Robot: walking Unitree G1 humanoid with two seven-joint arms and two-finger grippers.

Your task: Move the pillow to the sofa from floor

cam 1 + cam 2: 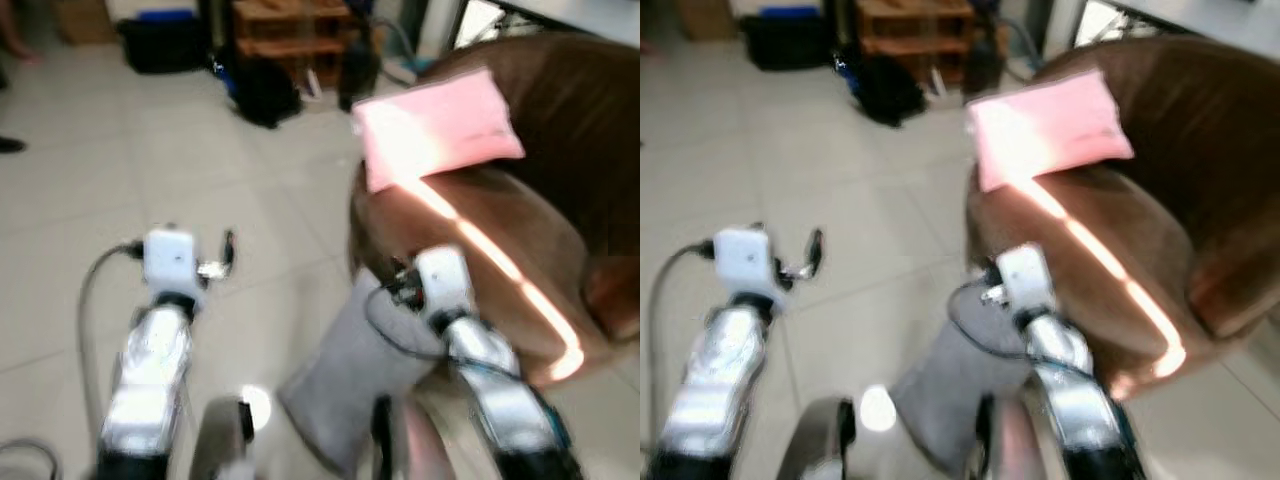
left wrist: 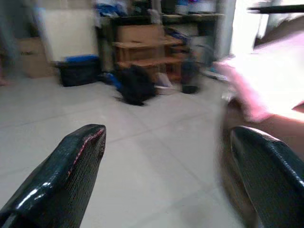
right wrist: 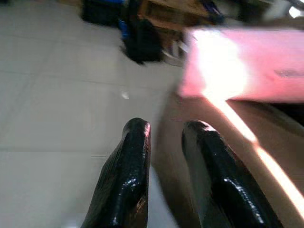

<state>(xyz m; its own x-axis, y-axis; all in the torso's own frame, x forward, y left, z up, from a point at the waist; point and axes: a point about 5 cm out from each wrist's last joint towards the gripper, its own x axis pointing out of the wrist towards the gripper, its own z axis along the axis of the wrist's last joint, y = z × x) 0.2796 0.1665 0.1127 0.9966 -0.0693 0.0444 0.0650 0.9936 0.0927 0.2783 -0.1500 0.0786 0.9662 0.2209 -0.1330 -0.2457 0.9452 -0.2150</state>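
A pink pillow [image 1: 435,128] lies on the arm and seat edge of the brown sofa [image 1: 560,200], with a strip of sunlight across both. A grey pillow [image 1: 350,385] leans on the tile floor against the sofa's front, just below my right arm. My right gripper [image 3: 168,126] hovers in front of the sofa, short of the pink pillow [image 3: 247,64], its fingers close together with nothing between them. My left gripper [image 2: 168,137] is held out over the bare floor to the left of the sofa, open and empty.
A black bag [image 1: 265,90] sits on the floor by a low wooden shelf [image 1: 290,30] at the back, with a black bin [image 1: 160,42] to its left. A person's shoe [image 1: 10,145] shows at the far left edge. Pale tile floor [image 1: 150,150] spreads out to the left.
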